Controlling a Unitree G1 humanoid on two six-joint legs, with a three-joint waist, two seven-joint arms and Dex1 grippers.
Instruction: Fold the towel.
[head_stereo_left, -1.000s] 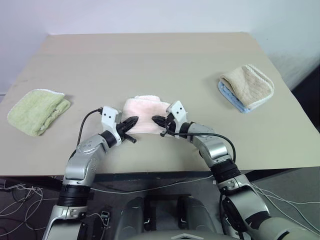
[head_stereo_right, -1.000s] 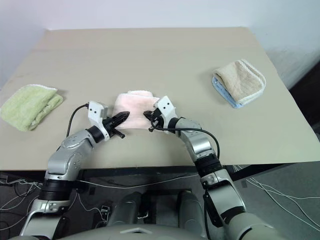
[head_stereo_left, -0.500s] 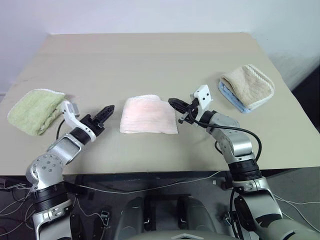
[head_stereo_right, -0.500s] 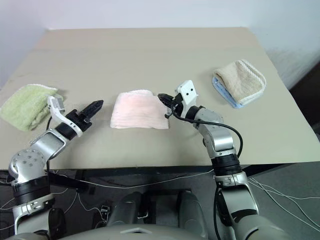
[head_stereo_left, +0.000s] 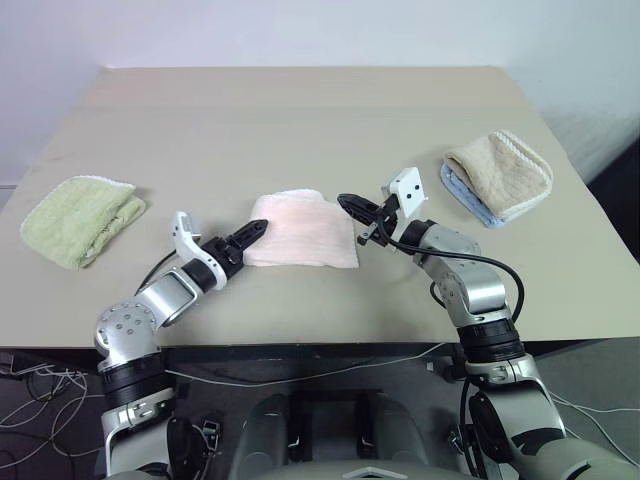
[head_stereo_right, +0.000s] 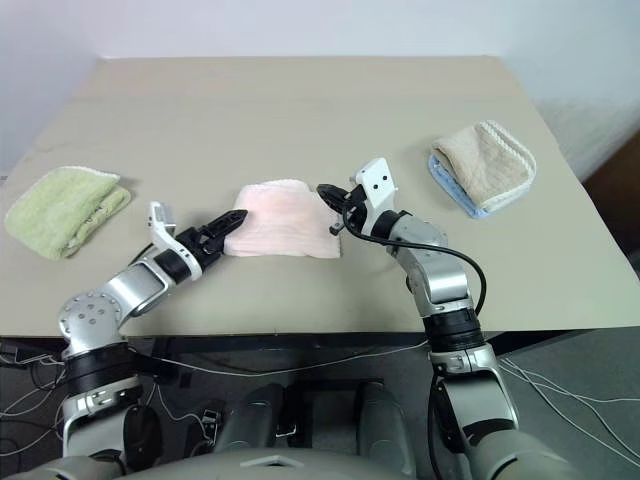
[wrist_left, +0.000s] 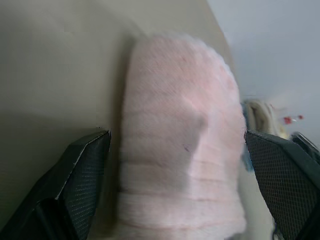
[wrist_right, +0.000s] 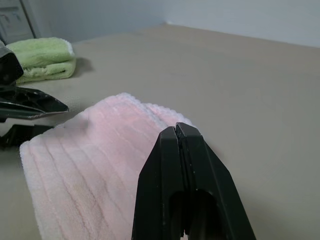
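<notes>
Beige table under my head view, folded towel mid-table | left wrist: left gripper spread wide around towel's near end, far edge blurred | right wrist: right gripper pinched empty above towel, base cut off

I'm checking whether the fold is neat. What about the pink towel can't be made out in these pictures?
- Towel, layers inside the fold: covered by its top layer, head views.
- Its edge nearest the robot: cut off by the frame's edge, left wrist view.
- Its corner: behind the right end effector, right wrist view.
</notes>
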